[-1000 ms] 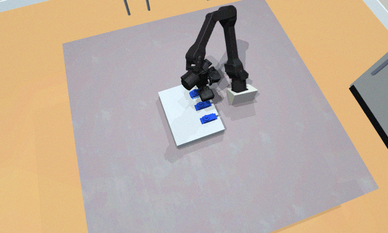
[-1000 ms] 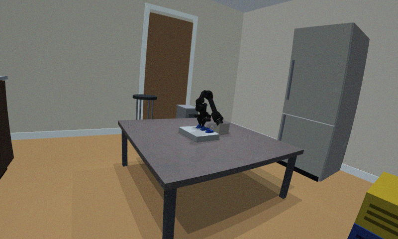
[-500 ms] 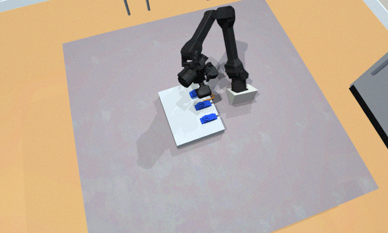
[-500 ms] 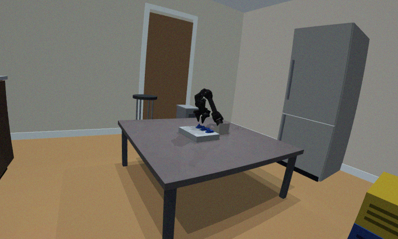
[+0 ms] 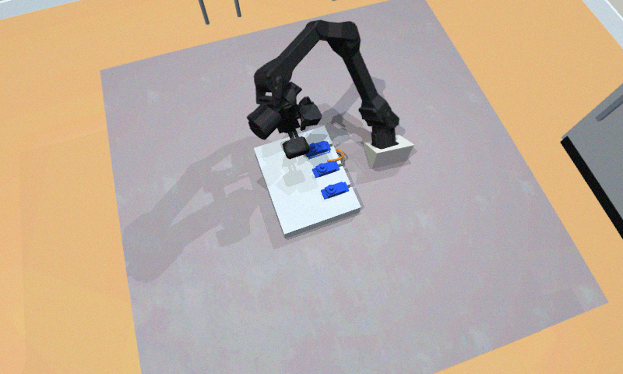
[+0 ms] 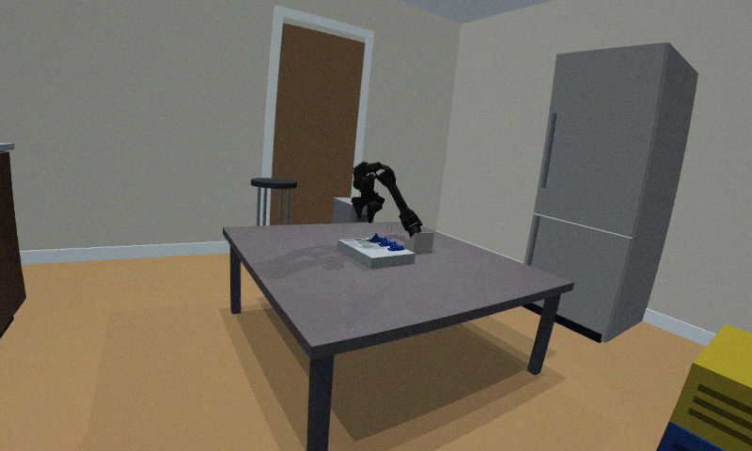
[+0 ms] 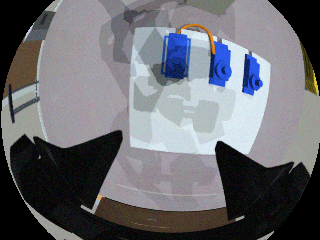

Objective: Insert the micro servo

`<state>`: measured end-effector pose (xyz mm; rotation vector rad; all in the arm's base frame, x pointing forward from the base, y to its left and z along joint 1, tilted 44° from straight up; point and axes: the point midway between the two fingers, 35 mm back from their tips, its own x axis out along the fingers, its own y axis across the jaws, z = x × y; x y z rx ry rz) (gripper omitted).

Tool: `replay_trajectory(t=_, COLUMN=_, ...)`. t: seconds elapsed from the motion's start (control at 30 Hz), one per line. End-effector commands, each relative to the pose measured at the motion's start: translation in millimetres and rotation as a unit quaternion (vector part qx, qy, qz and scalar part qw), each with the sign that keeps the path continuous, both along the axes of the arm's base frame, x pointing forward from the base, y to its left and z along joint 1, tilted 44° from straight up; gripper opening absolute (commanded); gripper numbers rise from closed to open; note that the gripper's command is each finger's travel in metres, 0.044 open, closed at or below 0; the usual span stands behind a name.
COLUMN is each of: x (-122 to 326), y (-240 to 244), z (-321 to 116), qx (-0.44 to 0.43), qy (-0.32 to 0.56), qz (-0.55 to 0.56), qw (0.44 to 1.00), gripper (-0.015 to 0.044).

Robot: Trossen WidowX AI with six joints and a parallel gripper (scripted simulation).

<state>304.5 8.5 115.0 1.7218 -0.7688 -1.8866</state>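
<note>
The loose micro servo lies within the blue-outlined pocket at one end of the white deck. Its shaft side appears to face up, though shadow covers it. I cannot tell whether both ears are flat. Its orange cable leaves the end at the deck edge and loops towards the middle servo; the notch is too small to make out. My gripper is open and empty, above the deck and away from the servo.
A third blue servo sits in line beyond the middle one. The arm's pale base block stands beside the servo side of the deck. The deck rests on the grey table.
</note>
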Motion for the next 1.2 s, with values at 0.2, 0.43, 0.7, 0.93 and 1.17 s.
replay_trajectory(t=0.2, x=-1.3, y=26.0, z=24.8, qx=0.013, qy=-0.008, qz=0.038, qw=0.999, gripper=0.044)
replay_trajectory(t=0.43, x=-1.3, y=26.0, z=24.8, qx=0.013, qy=-0.008, qz=0.038, qw=0.999, gripper=0.044)
replay_trajectory(t=0.7, x=-1.3, y=26.0, z=24.8, qx=0.013, qy=-0.008, qz=0.038, qw=0.999, gripper=0.044)
replay_trajectory(t=0.93, x=-1.3, y=26.0, z=24.8, qx=0.013, qy=-0.008, qz=0.038, qw=0.999, gripper=0.044)
replay_trajectory(t=1.17, x=-1.3, y=26.0, z=24.8, qx=0.013, qy=-0.008, qz=0.038, qw=0.999, gripper=0.044)
